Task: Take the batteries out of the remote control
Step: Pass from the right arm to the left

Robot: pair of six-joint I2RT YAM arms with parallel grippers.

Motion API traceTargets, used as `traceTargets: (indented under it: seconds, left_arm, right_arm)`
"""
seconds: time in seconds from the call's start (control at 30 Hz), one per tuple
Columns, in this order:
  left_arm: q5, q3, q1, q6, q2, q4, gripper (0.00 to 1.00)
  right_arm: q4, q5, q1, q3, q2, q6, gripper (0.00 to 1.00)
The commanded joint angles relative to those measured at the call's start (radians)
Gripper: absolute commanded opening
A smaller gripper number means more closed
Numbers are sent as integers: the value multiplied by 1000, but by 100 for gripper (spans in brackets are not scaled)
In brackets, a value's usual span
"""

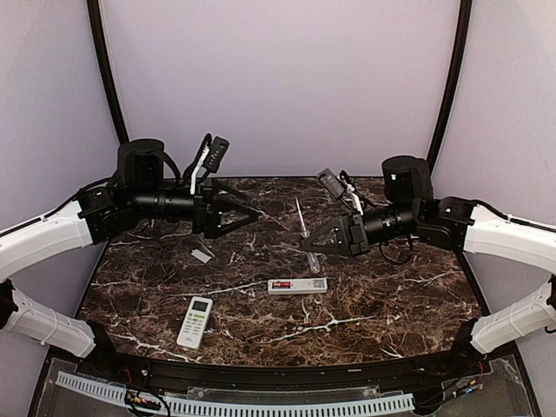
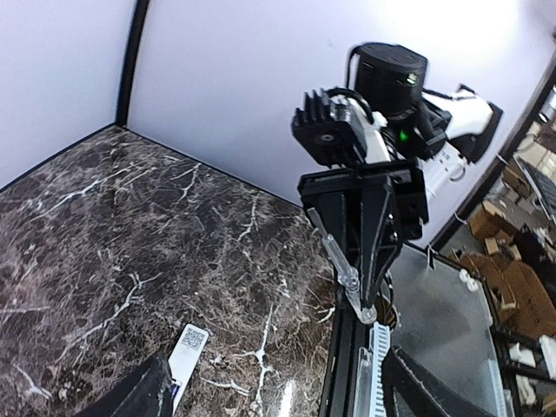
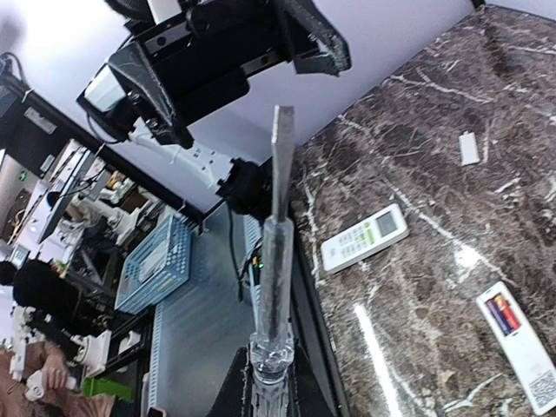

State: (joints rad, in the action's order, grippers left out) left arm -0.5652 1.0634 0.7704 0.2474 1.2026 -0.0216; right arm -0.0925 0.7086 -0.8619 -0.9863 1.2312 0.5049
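Note:
A slim white remote (image 1: 297, 285) lies back-up at mid-table with its compartment open and red batteries (image 1: 281, 285) inside. In the right wrist view the remote (image 3: 530, 365) shows a red and a darker battery (image 3: 502, 314) side by side. My right gripper (image 1: 314, 246) is shut on a clear-handled screwdriver (image 1: 301, 228), held above the table behind the remote; the tool (image 3: 278, 261) sticks out from the jaws (image 3: 276, 382). My left gripper (image 1: 248, 213) is open and empty, raised over the far left. Its view (image 2: 276, 365) shows the remote's end (image 2: 189, 347).
A second white remote (image 1: 195, 321) lies face-up at the near left, also seen in the right wrist view (image 3: 365, 237). A small flat white cover (image 1: 201, 254) lies left of centre. The two grippers face each other above the table's far half.

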Motion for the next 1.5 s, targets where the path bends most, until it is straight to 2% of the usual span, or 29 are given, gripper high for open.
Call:
traceTargets:
  seconds: [0.0,0.2,0.47,0.7,0.87,1.13,1.47]
  left_arm:
    - [-225,17,0,-213,16,-65,82]
    - [-352,1,10,-239,27,16,82]
    - [-340,32,95,-323,59,-63,76]
    - [-373,5,109,-277,64,6,60]
    - [-375,8,109,-261,81,8,52]
    - [-366,12,110,-252,95,9,31]
    - [-391,20,109,-209,111,17,12]
  right_arm:
    - [-92,218,-4,-43,-12,-13,0]
    - [-139,309,-45,-98,56,-8,0]
    - [-121,419,-71,-147,162,-7,0]
    - [-131,454,-91,-171,211,-11,0]
    - [-124,456,-97,-171,218,-11,0]
    - [-107,468,-100,-163,223,-3,0]
    - [-96,478,-100,-146,224,1,0]
